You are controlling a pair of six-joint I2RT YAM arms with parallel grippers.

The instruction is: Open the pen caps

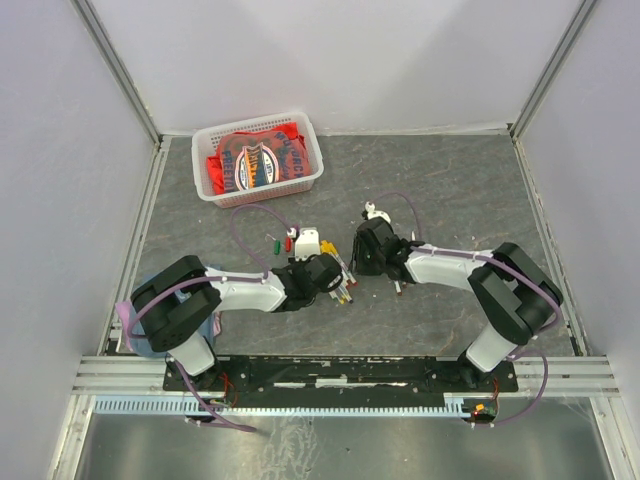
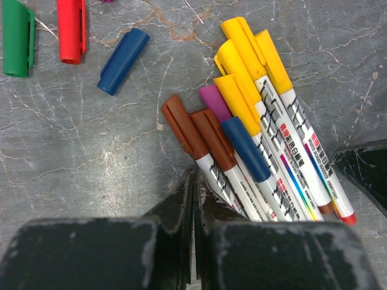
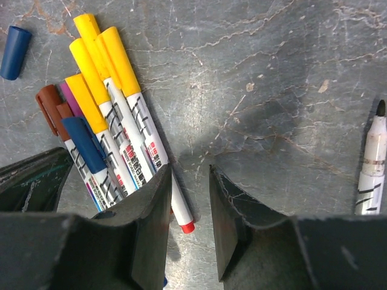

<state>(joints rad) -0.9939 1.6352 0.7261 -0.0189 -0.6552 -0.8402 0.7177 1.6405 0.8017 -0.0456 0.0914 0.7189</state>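
Observation:
A bundle of capped pens (image 2: pixel 254 121) lies on the grey table, with yellow caps (image 2: pixel 242 48), brown caps (image 2: pixel 181 124), a purple one and a blue one (image 2: pixel 245 148). It also shows in the right wrist view (image 3: pixel 103 121) and the top view (image 1: pixel 343 290). Loose green (image 2: pixel 17 37), red (image 2: pixel 71 30) and blue (image 2: pixel 123 61) caps lie apart. My left gripper (image 2: pixel 195 176) is shut and empty, its tips at the brown-capped pens. My right gripper (image 3: pixel 189 172) is open; a pen's red end (image 3: pixel 187 226) lies between the jaws, by the left finger.
An uncapped white pen barrel (image 3: pixel 372 169) lies to the right of my right gripper. A white basket (image 1: pixel 312 150) with a red printed cloth (image 1: pixel 255 160) stands at the back left. The small white piece behind my left gripper (image 1: pixel 330 275) is part of the arm.

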